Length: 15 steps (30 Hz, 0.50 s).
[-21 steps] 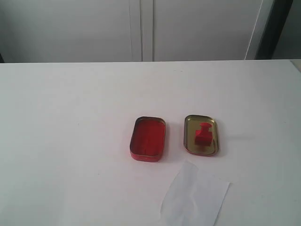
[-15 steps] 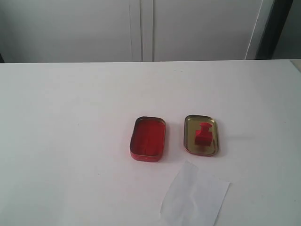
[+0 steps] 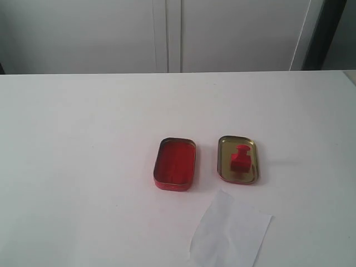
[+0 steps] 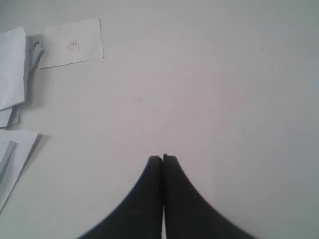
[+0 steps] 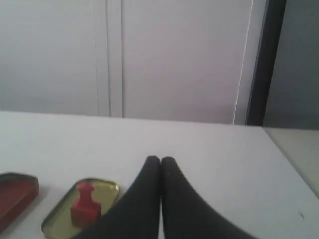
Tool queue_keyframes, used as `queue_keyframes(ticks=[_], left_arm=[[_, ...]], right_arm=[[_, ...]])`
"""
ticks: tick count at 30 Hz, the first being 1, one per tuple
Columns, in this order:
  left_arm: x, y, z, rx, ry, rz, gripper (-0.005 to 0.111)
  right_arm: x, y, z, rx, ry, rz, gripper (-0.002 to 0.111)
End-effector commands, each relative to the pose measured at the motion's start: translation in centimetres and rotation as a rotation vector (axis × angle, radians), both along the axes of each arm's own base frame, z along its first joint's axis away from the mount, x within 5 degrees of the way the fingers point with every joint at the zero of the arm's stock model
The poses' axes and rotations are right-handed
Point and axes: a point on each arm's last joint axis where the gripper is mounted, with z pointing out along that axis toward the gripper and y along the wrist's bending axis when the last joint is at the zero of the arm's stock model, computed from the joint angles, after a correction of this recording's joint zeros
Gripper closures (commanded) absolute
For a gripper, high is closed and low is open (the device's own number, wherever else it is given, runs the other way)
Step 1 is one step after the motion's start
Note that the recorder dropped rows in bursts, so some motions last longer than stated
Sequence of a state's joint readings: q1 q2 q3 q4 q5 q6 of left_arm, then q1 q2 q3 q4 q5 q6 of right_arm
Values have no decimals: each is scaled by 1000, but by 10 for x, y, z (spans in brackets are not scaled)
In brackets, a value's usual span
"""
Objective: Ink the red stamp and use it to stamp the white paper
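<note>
The red stamp (image 3: pixel 240 158) stands upright inside the gold tin (image 3: pixel 238 159); the right wrist view shows the stamp (image 5: pixel 83 204) and that tin (image 5: pixel 59 216) too. The shallow red tin (image 3: pixel 175 163) lies just left of the gold tin. The white paper (image 3: pixel 231 233) lies at the table's front edge, below the tins, with no imprint visible on it. Neither arm appears in the exterior view. My left gripper (image 4: pixel 162 158) is shut and empty over bare table. My right gripper (image 5: pixel 160 159) is shut and empty, well above the table.
In the left wrist view a stamped white slip (image 4: pixel 72 42) and several loose white sheets (image 4: pixel 11 67) lie on the table. White cabinet doors (image 3: pixel 167 33) stand behind the table. A dark post (image 3: pixel 322 33) rises at the back right.
</note>
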<state>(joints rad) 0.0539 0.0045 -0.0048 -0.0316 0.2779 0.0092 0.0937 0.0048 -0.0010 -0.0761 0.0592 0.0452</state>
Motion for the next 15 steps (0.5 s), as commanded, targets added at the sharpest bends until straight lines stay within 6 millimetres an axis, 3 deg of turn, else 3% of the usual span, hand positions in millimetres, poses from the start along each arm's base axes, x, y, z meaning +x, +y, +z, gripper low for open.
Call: queue_keyframes(ticks=[1,15], left_arm=[[0,0,-1,-13,-1,-3,107],[0,0,-1,-13,-1,-3,107]], right_arm=[[-2,1,13,14,-143,17,108],[-2,1,16,17,-179,20,108]])
